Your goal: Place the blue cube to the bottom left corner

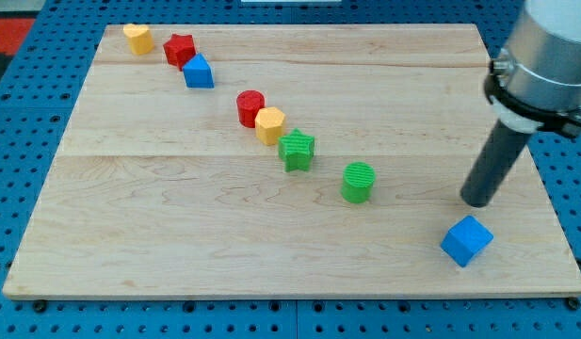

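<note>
The blue cube lies near the board's bottom right. My tip stands on the board just above the cube, slightly to its right, with a small gap between them. The dark rod rises from there toward the view's top right. A second blue block, wedge-like in shape, lies near the top left.
The wooden board carries a diagonal line of blocks: yellow block, red star, red cylinder, yellow block, green star, green cylinder. The arm's grey body overhangs the top right.
</note>
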Robot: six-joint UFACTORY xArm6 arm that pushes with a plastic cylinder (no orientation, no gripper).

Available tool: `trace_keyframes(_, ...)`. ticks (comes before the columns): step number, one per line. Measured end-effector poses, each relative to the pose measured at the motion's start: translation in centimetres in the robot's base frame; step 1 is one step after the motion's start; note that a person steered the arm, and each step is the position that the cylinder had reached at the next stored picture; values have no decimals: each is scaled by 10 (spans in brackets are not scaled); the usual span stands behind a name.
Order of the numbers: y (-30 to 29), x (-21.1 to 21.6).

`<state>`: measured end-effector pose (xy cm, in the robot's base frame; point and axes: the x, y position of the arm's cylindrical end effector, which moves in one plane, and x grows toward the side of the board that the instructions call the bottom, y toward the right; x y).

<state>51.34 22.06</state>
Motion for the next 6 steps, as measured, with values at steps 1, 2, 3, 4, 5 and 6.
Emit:
trace_keyframes(1, 12, 47)
trace_keyframes(2, -64, 39)
trace_keyframes(3, -103, 39)
trace_keyframes(4, -37, 36)
trace_keyframes(5, -41, 94)
trace_keyframes(6, -121, 70)
